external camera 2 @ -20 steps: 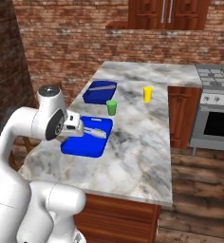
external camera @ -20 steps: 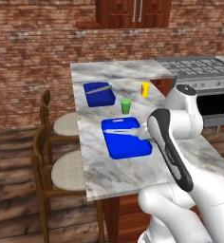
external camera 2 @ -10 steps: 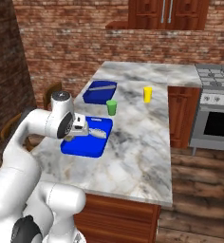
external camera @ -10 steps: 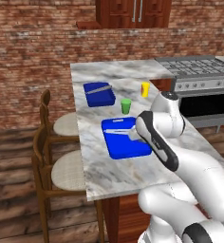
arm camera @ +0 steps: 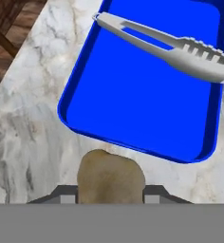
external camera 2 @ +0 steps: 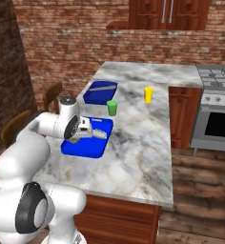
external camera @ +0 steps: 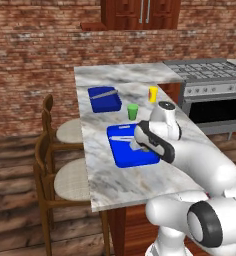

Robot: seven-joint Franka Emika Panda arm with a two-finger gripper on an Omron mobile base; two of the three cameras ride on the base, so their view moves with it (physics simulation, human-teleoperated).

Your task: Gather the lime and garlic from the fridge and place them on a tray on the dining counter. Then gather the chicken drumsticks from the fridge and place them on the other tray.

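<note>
My tool (arm camera: 110,187) grips a tan lump (arm camera: 110,178); I'd lower it inside the blue tray (arm camera: 133,114), missing the tongs (arm camera: 171,45).

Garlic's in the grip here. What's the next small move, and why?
Probably ease forward until the garlic is over the bare floor of the blue tray. In the hand view it appears over the counter, short of the rim; the tongs lie toward the far end.

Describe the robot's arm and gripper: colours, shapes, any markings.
The arm is glossy white, built of rounded, bulbous segments with dark grey joint rings and a black band along the forearm. The gripper is a light grey block with small dark fingers. No cables or markings can be seen.
</note>
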